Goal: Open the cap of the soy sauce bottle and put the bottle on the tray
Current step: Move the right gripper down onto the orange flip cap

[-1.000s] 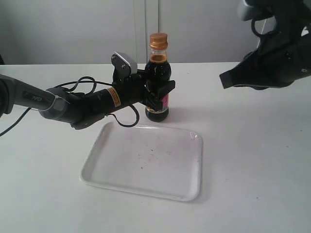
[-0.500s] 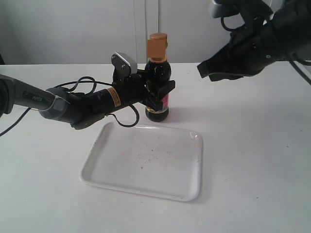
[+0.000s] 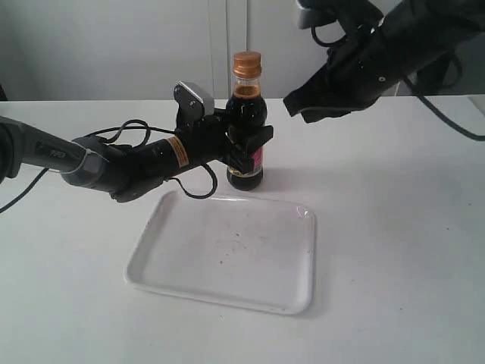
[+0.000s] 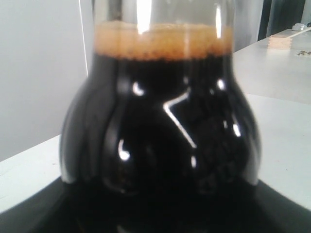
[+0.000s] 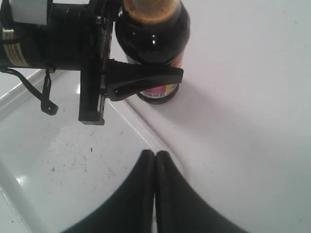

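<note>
The soy sauce bottle stands upright on the table just behind the white tray. Its orange-gold cap sits closed on the neck. My left gripper is shut on the bottle's body; the dark bottle fills the left wrist view. My right gripper hangs in the air to the right of the cap, fingers pressed together and empty. In the right wrist view the right gripper hovers over the tray's rim, with the bottle and the left gripper's finger beyond it.
The white table extends to the right and front of the tray. A cable loops off the left arm. A grey wall stands behind the table.
The right arm has swung leftward and down, bringing its shut gripper close to the bottle's cap. The left gripper and the bottle have stayed still.
</note>
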{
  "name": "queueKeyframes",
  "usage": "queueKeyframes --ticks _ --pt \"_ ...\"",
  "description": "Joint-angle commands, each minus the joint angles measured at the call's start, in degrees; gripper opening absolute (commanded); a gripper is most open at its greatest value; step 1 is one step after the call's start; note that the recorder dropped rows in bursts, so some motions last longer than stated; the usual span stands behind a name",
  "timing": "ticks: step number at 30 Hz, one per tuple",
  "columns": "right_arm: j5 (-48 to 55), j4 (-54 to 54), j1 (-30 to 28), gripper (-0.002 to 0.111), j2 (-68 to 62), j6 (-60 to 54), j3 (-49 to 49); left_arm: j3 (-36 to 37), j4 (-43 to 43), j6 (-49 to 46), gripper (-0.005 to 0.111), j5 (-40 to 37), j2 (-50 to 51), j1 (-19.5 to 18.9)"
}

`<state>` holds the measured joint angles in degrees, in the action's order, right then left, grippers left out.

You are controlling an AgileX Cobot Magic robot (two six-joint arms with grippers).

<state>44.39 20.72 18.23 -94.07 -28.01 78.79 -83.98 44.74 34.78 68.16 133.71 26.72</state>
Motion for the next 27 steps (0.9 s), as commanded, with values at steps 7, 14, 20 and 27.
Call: queueKeyframes --ticks 7,14,20,27 --pt "2.46 0.34 0.03 0.000 -0.93 -2.74 3.19 -0.10 2.46 -0.33 0.000 -0.86 -0.14 0.36" --pt "5.05 1.60 0.03 0.000 -3.37 -3.32 6.06 -0.10 2.47 -0.33 0.000 -0.64 -0.14 0.36" --pt "7.14 1.76 0.03 0.000 -5.90 -3.32 7.88 -0.10 2.47 -0.33 0.000 -0.54 -0.14 0.36" --pt "9.76 3.10 0.03 0.000 -7.92 -3.32 10.86 -0.10 2.47 -0.33 0.000 -0.54 -0.14 0.36"
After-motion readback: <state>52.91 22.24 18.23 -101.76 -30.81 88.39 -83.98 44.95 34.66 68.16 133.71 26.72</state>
